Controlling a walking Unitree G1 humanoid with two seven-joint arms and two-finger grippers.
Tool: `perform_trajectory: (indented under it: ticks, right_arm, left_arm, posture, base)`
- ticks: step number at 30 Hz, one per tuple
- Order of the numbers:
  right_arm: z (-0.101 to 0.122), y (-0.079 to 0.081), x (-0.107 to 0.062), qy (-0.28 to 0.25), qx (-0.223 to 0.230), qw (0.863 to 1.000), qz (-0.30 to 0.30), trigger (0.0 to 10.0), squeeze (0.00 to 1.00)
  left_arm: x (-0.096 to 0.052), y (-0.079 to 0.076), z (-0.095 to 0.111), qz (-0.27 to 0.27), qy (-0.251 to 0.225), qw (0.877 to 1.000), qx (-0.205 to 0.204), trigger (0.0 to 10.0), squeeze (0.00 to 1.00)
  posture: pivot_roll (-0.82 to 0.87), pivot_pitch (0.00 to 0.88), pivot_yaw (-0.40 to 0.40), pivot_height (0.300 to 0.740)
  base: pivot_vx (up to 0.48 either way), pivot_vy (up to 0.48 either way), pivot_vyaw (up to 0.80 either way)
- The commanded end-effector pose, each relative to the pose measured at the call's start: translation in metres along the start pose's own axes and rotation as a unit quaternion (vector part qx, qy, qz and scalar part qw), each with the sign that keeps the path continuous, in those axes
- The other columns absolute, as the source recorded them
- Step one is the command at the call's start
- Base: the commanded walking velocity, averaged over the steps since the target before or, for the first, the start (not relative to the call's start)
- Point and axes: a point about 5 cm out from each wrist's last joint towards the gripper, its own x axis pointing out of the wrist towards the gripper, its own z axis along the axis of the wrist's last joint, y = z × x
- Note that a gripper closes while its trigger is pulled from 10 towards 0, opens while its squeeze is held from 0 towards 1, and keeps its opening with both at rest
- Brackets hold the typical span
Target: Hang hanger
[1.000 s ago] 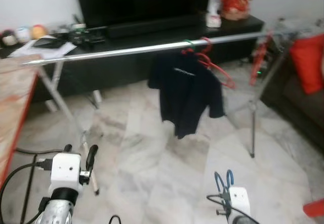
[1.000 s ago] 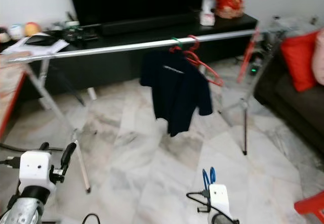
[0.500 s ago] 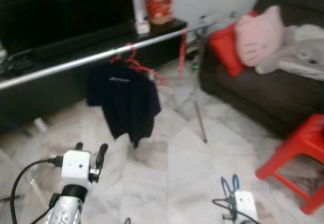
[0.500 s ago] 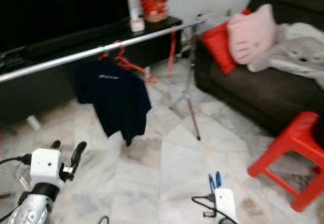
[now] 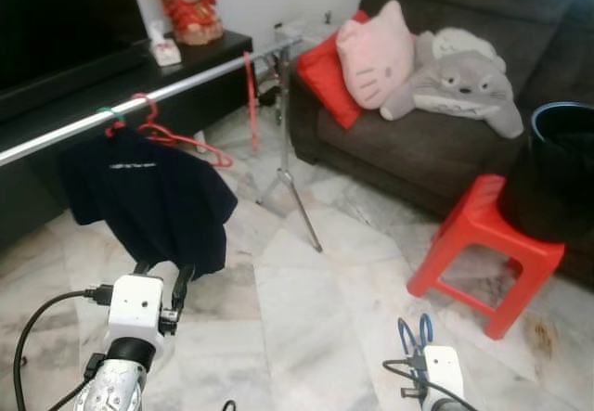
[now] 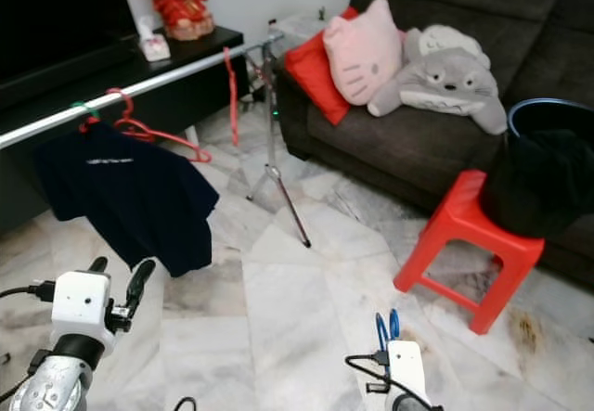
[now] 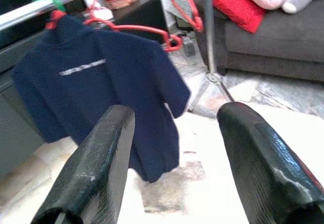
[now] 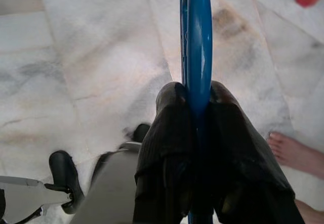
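Nearest the camera, the right tool (image 6: 384, 329) is pinching a blue hanger (image 8: 198, 47) — its two black fingers (image 8: 167, 133) press together on the hanger's bar, which juts forward over the marble floor (image 5: 306, 290). A person's bare foot (image 8: 293, 153) stands on that floor close by. The left tool (image 5: 165, 279) is held up with its fingers (image 7: 96, 168) spread and nothing between them.

What has changed is the outlook: over the last second the whole view has swung to the robot's right, so the silver rail (image 5: 139, 100) has slid toward the left edge, while a red stool (image 5: 483, 244) and dark sofa (image 5: 418, 133) have come in. The rail carries a dark shirt (image 5: 148, 198) and a red hanger (image 5: 176, 137). I judge the robot is turning away from the rail — the blue hanger is not yet hung, and it must face back before it can be.
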Motion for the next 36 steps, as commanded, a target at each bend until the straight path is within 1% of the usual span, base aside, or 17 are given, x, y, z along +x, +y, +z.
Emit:
perform_trajectory:
  ticks: [1,5,9,11,13,15,19,22,23,24,25,26,29,31,33,34,36]
  right_arm:
    - [0.000,-0.008,0.000,-0.001,-0.002,1.000,-0.010,10.0,0.00]
    - [0.000,-0.007,-0.001,-0.002,0.001,1.000,-0.006,10.0,0.00]
    - [0.002,-0.003,0.000,-0.004,-0.010,1.000,0.027,10.0,0.00]
    - [0.005,0.000,0.000,-0.009,-0.046,0.997,0.061,10.0,0.00]
    - [0.007,0.003,0.000,-0.015,-0.062,0.995,0.082,10.0,0.00]
    - [0.011,0.006,0.000,-0.023,-0.103,0.989,0.106,10.0,0.00]
    - [0.017,0.008,-0.001,-0.039,-0.171,0.977,0.125,10.0,0.00]
    - [0.018,0.010,-0.001,-0.045,-0.181,0.974,0.132,10.0,0.00]
    - [0.022,0.013,-0.001,-0.054,-0.218,0.962,0.153,10.0,0.00]
    - [0.022,0.015,-0.002,-0.055,-0.231,0.957,0.167,10.0,0.00]
    - [0.022,0.015,-0.002,-0.055,-0.231,0.957,0.167,10.0,0.00]
    - [0.022,0.019,-0.003,-0.054,-0.241,0.950,0.192,10.0,0.00]
    - [0.096,0.007,-0.004,-0.124,-0.253,0.932,0.230,10.0,0.00]
    - [0.102,0.007,-0.005,-0.130,-0.253,0.930,0.231,10.0,0.00]
    - [0.104,0.008,-0.005,-0.133,-0.252,0.930,0.231,10.0,0.00]
    - [0.102,0.013,-0.005,-0.133,-0.250,0.930,0.235,10.0,0.00]
    - [0.101,0.015,-0.005,-0.132,-0.250,0.929,0.239,10.0,0.00]
  left_arm:
    - [0.000,-0.004,0.001,-0.009,-0.003,1.000,-0.006,10.0,0.00]
    - [0.000,-0.003,0.001,-0.011,-0.001,1.000,-0.008,10.0,0.00]
    - [0.002,-0.005,0.000,-0.026,0.002,1.000,0.001,10.0,0.00]
    - [0.002,-0.008,-0.001,-0.049,0.007,0.999,0.011,10.0,0.00]
    - [0.003,-0.009,-0.002,-0.063,0.010,0.998,0.018,10.0,0.00]
    - [0.004,-0.011,-0.004,-0.081,0.015,0.996,0.022,10.0,0.00]
    - [0.009,-0.015,-0.006,-0.115,0.022,0.993,0.030,10.0,0.00]
    - [0.011,-0.018,-0.009,-0.138,0.028,0.989,0.040,10.0,0.00]
    - [0.013,-0.023,-0.015,-0.167,0.037,0.983,0.064,10.0,0.00]
    - [0.014,-0.024,-0.019,-0.177,0.041,0.980,0.078,10.0,0.00]
    - [0.014,-0.024,-0.019,-0.177,0.041,0.980,0.078,10.0,0.00]
    - [0.016,-0.024,-0.025,-0.187,0.047,0.977,0.091,10.0,0.00]
    - [0.023,-0.020,-0.036,-0.166,0.057,0.980,0.094,10.0,0.00]
    - [0.026,-0.017,-0.042,-0.150,0.059,0.982,0.099,10.0,0.00]
    - [0.029,-0.014,-0.051,-0.127,0.076,0.986,0.081,10.0,0.00]
    - [0.030,-0.012,-0.066,-0.100,0.103,0.988,0.063,10.0,0.00]
    - [0.030,-0.011,-0.074,-0.090,0.115,0.988,0.056,10.0,0.00]
  posture:
    - [-0.04,0.000,0.033,0.740]
    - [-0.04,0.000,0.035,0.740]
    - [-0.05,0.000,0.034,0.740]
    - [-0.05,0.000,0.036,0.740]
    - [-0.06,0.000,0.038,0.740]
    - [-0.06,0.000,0.038,0.740]
    - [-0.07,0.000,0.038,0.740]
    - [-0.08,0.000,0.039,0.740]
    - [-0.08,0.000,0.039,0.740]
    - [-0.08,0.000,0.039,0.740]
    - [-0.08,0.000,0.039,0.740]
    - [-0.08,0.000,0.039,0.740]
    - [-0.09,0.000,0.040,0.740]
    - [-0.09,0.000,0.042,0.740]
    - [-0.09,0.000,0.042,0.740]
    - [-0.09,0.000,0.044,0.740]
    - [-0.09,0.000,0.044,0.740]
  base:
    - [0.000,0.000,-0.77]
    - [0.000,0.000,-0.69]
    - [0.000,0.000,0.00]
    - [0.000,0.000,0.00]
    - [0.000,0.000,0.00]
    - [0.000,0.000,0.00]
    - [0.000,0.000,0.00]
    - [0.000,0.000,0.00]
    - [0.000,0.000,0.00]
    - [0.000,0.000,0.00]
    - [0.000,0.000,0.00]
    - [0.000,0.000,0.00]
    - [0.000,0.000,0.00]
    - [0.000,0.000,0.00]
    - [0.000,0.000,0.00]
    - [0.000,0.000,0.00]
    - [0.000,0.000,0.00]
